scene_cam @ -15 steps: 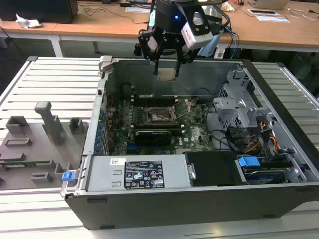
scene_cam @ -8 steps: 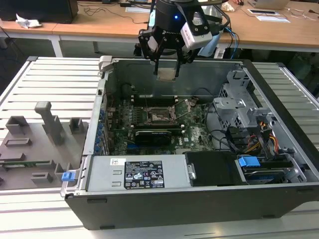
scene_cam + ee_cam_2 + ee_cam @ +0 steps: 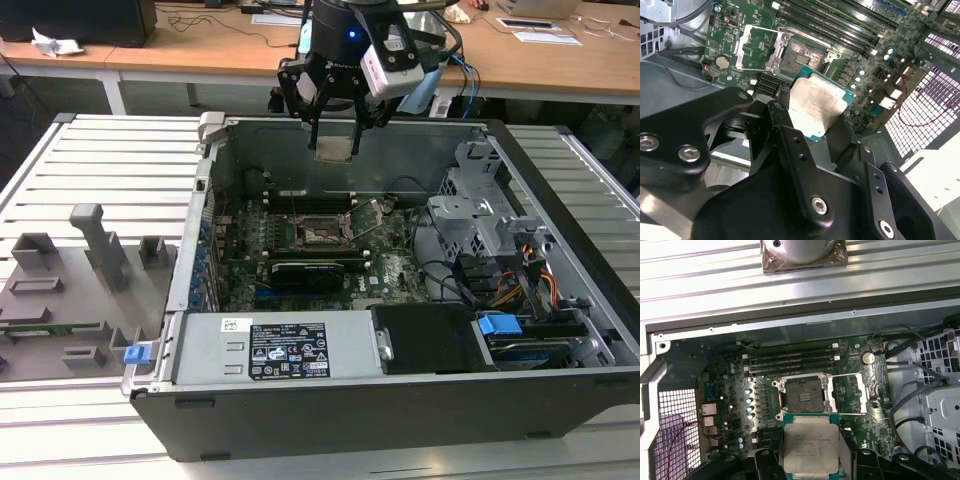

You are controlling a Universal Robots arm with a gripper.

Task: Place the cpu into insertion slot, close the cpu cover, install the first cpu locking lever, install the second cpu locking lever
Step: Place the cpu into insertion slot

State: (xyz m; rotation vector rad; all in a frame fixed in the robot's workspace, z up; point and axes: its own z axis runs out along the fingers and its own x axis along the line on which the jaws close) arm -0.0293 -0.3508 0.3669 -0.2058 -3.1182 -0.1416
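My gripper point(image 3: 335, 138) hangs over the open computer case, shut on the cpu point(image 3: 333, 150), a flat square chip with a silver top held level between the black fingers point(image 3: 765, 462). In both wrist views the cpu point(image 3: 809, 442) point(image 3: 816, 102) hovers above the motherboard, offset to one side of the insertion slot point(image 3: 805, 395) point(image 3: 802, 52). The slot's dark pin grid is bare. The cpu cover point(image 3: 850, 392) point(image 3: 755, 47) is swung open and lies beside the slot. In the exterior view the slot point(image 3: 320, 235) sits well below the gripper, mid-board.
A long black card point(image 3: 305, 270) lies just in front of the slot, memory slots point(image 3: 790, 362) behind it. The case's back wall point(image 3: 290, 150) stands close by the gripper. A power supply point(image 3: 270, 350) and a drive cage point(image 3: 480, 215) stand further off. A grey fixture tray point(image 3: 70, 290) lies outside the case.
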